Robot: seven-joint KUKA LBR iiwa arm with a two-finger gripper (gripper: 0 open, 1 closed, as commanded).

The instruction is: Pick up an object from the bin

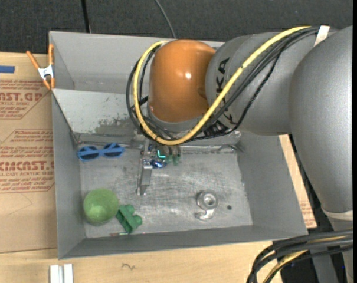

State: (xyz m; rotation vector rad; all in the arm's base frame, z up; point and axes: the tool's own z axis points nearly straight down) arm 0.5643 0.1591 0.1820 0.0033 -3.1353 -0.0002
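Note:
My gripper (143, 186) hangs below the arm's wrist over the bare middle of the bin floor, with its tip low near the floor. Nothing shows in it. A blue toy shaped like a pair of glasses (100, 152) lies to its left by the back wall. A green ball (100, 206) rests in the front left corner, with a small dark green plastic piece (128, 219) touching its right side. A small silver metal ring-shaped part (206, 204) lies to the gripper's front right.
The arm and its orange wrist cover hide the back right part of the bin. The sloped grey walls close in on all sides, and the back wall stands just behind the gripper.

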